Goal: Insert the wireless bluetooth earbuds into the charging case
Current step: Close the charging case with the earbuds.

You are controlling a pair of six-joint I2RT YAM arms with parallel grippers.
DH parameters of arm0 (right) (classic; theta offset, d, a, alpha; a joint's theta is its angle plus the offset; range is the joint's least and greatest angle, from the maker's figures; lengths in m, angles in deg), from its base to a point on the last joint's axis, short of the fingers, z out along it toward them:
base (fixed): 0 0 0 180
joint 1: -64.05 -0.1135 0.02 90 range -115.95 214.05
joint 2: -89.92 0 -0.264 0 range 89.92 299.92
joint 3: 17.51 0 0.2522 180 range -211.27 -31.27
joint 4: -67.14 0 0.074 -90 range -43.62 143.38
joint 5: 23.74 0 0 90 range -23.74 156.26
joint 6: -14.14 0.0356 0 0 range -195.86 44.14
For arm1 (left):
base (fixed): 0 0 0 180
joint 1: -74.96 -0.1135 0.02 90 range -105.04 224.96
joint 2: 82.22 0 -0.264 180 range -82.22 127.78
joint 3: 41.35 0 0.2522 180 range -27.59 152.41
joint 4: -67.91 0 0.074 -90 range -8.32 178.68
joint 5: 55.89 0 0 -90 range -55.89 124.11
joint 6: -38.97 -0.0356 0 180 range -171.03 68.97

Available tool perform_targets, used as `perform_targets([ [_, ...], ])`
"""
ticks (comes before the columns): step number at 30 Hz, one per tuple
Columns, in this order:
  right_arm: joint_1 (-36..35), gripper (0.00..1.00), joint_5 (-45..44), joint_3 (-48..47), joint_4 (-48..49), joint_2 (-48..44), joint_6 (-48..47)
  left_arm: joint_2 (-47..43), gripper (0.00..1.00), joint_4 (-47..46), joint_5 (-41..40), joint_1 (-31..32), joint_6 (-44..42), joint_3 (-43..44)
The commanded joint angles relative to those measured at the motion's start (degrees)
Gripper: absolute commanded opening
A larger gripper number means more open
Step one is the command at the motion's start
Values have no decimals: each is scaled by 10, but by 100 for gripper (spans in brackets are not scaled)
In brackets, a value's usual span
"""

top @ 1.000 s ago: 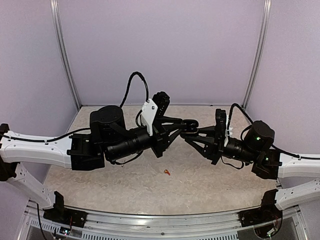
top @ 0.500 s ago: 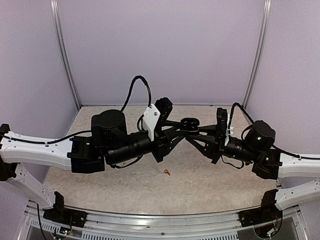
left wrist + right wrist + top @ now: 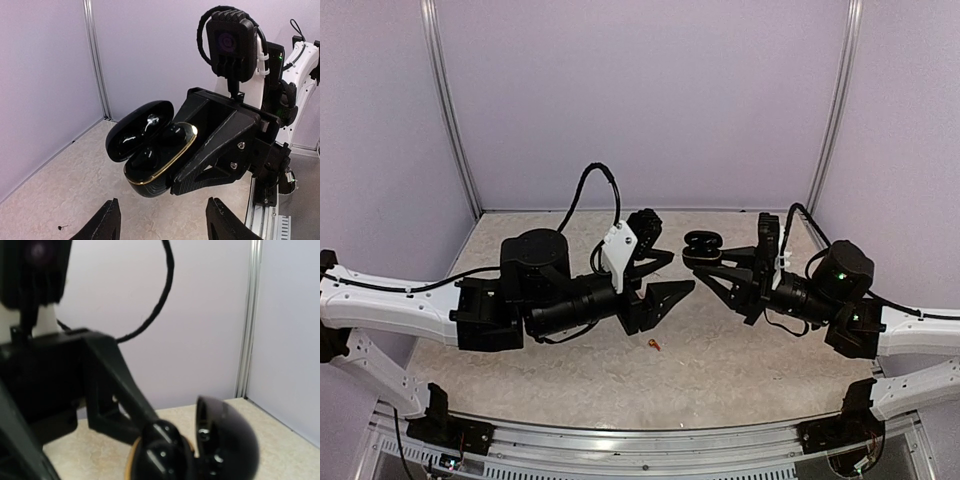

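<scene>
Mid-air, R gripper (image 3: 705, 264) clamps open case (image 3: 132, 135) w/ buds (image 3: 172, 134); L gripper (image 3: 677, 274) apart, agape, empty.

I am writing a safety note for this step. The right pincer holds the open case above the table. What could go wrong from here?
1. The right pincer grips the glossy charging case in the air, tilted, lid open; it may slip.
2. The open left pincer is close to the case and could knock the lid.
3. The red-orange bit on the table is tiny; a grasp may push it away.
</scene>
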Motion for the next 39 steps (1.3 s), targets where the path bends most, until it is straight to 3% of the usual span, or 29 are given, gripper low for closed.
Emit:
perform_targets([
  [1, -2, 0, -6, -3, 23, -15, -8, -30, 61, 8, -9, 3, 5, -16],
  [5, -2, 0, 0, -1, 13, -20, -14, -55, 69, 7, -17, 3, 13, -33],
  [10, -2, 0, 37, -5, 2, -28, -24, -97, 98, -12, -17, 2, 24, -69],
  [14, -2, 0, 83, -10, -10, -28, -25, -135, 99, -28, -12, -2, 32, -97],
  [18, -2, 0, 128, -17, -15, -25, -25, -149, 99, -5, 50, -3, 14, -92],
  [27, -1, 0, 210, -45, -21, 4, -11, -122, 99, -7, 119, -3, 1, -78],
  [39, -3, 0, 244, -59, -22, 29, 2, -82, 96, -29, 181, -1, 5, -56],
])
